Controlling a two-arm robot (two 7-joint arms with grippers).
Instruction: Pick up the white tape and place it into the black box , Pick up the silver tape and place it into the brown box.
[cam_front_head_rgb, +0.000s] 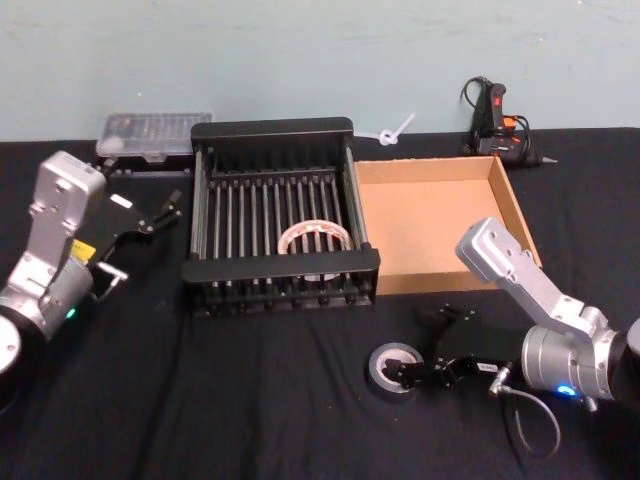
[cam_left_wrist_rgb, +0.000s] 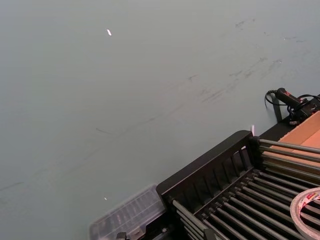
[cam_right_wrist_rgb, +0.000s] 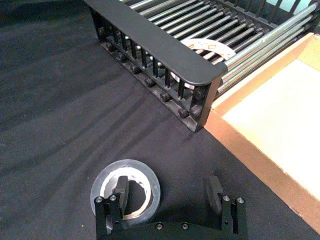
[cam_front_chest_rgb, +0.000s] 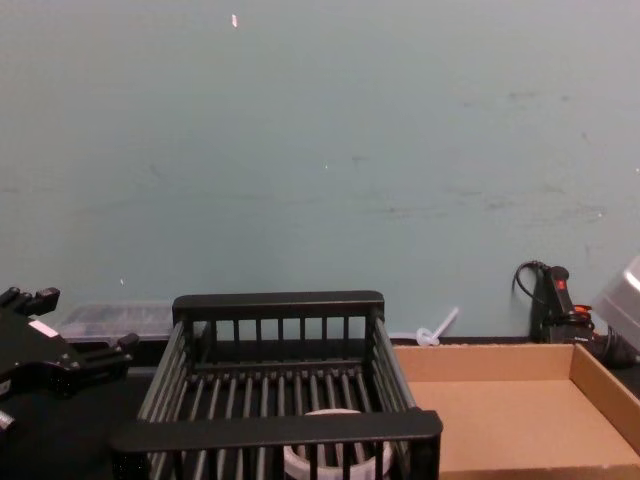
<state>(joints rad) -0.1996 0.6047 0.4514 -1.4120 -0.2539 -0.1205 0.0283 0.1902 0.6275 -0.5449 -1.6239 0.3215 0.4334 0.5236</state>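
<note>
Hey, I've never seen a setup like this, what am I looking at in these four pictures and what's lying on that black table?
This is a two-armed robot at a table with a black cloth. One picture looks down from its head, one looks across from its chest, and one comes from each wrist. The white tape already lies inside the black box. Beside that sits the brown box, with nothing in it. The right gripper is open and low over the silver tape, one finger in the roll's hole, holding nothing yet. The left gripper is open beside the black box, holding nothing. A clear plastic case and a glue gun lie at the back.
</note>
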